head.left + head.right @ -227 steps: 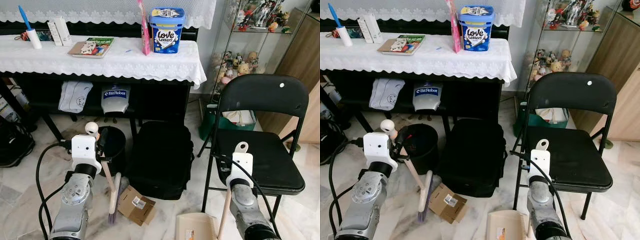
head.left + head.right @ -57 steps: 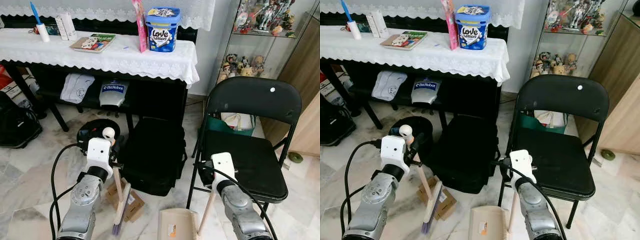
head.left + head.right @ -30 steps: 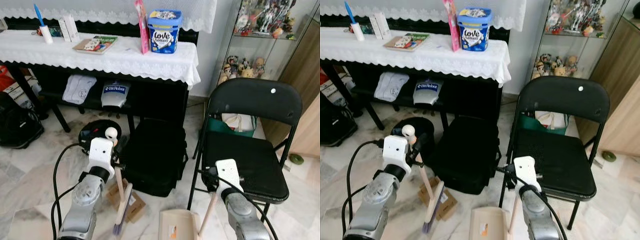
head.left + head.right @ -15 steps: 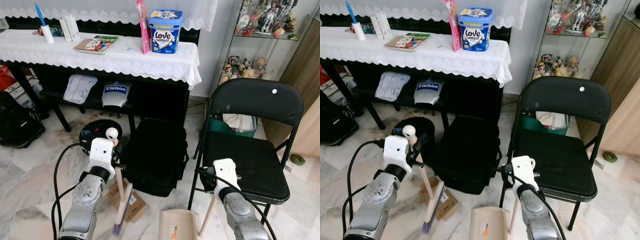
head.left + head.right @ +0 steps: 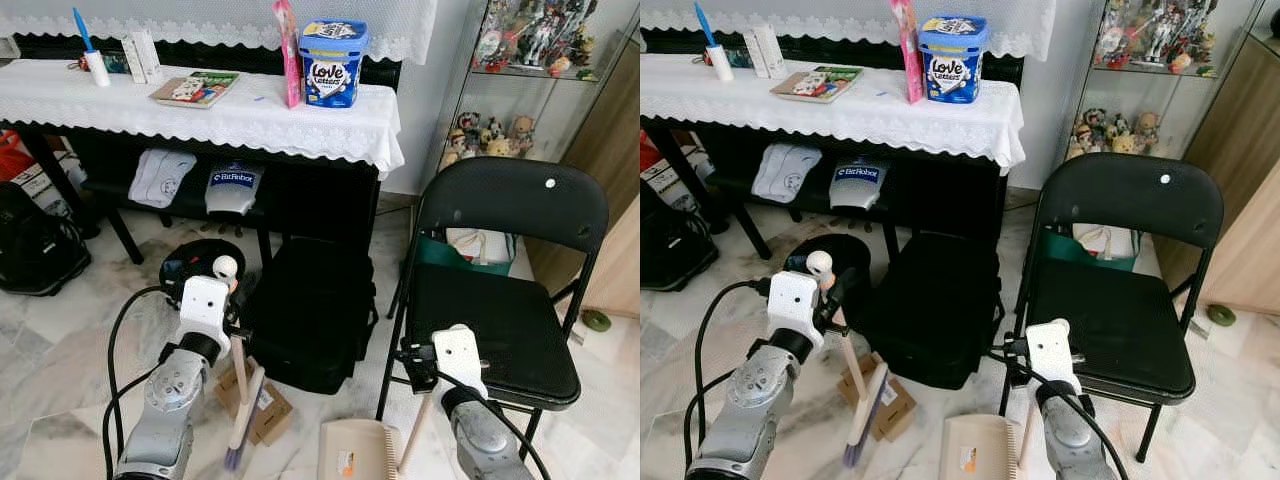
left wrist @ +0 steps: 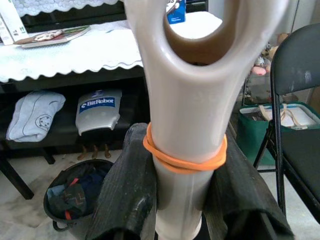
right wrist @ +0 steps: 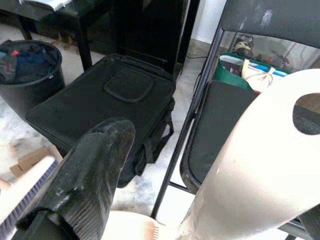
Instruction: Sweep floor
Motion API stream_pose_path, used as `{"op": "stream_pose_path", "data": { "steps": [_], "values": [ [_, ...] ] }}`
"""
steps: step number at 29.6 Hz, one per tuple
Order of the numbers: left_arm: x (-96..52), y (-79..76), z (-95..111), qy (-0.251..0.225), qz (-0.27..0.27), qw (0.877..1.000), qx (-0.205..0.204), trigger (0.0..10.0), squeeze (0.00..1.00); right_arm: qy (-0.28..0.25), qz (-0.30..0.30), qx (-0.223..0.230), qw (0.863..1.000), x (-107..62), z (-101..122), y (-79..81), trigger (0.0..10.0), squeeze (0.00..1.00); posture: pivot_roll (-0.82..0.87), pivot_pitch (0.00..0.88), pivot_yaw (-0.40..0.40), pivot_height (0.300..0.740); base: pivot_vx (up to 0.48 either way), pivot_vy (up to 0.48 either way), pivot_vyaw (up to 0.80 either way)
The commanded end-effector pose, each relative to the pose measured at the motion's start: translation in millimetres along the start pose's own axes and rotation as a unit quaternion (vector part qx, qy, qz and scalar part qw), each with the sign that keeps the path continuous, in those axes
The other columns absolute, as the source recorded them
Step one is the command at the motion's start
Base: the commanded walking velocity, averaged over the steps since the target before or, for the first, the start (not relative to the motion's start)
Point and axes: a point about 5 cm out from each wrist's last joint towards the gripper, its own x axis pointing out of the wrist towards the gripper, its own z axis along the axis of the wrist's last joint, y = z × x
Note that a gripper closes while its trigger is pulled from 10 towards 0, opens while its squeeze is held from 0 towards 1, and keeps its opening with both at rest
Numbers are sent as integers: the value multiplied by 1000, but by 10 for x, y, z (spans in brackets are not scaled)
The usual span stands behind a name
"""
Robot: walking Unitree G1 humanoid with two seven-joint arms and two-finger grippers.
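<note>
The dustpan (image 5: 357,455) sits on the marble floor (image 5: 60,350) nearest the robot, just in front of the black bag (image 5: 312,310), its cream pan flat on the tiles. Its handle (image 7: 250,170) rises toward the right gripper (image 7: 200,165), which is open around it; one black finger (image 7: 85,175) stands clear of the handle.

Beside the dustpan, in front of the bag's near corner, the broom (image 5: 240,400) stands tilted with its purple bristles on the floor, touching a flattened cardboard box (image 5: 262,410). The left gripper (image 6: 187,200) grasps the broom's cream shaft just below an orange rubber band (image 6: 185,157), a finger pressed on either side, and the looped handle end (image 6: 205,30) stands above the grip.

The bag lies on the floor, its far side under the table's (image 5: 200,115) edge. Just beside the bag, by the left arm, stands a black bin (image 5: 195,265) with dark stuff in it. On the bag's other side is a black folding chair (image 5: 500,300), touching or nearly touching it. Behind the chair sits a green bag (image 7: 250,70).

Beyond the black bag the table carries a white lace cloth, a blue tub (image 5: 333,62), a pink packet (image 5: 290,55) and a book (image 5: 190,88). Below it a white BitRobot part (image 5: 228,188) and a pale cloth (image 5: 162,175) hang. Past the chair, a glass cabinet (image 5: 500,100) holds figurines.
</note>
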Motion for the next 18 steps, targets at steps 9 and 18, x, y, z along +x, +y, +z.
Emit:
{"op": "stream_pose_path", "data": {
  "steps": [9, 18],
  "values": [
    [32, 22, 76, -21, -3, 1000, 17, 10000, 0, 37, 3, -17, 999, 54, -91, 24, 10000, 0, 57, 0, 8, 740, 0, 0, 0],
    [27, 22, 75, -22, -3, 1000, 17, 10000, 0, 37, 11, -17, 999, 99, -76, 48, 10000, 0, 57, 0, 7, 740, 0, 0, 0]
  ]
}}
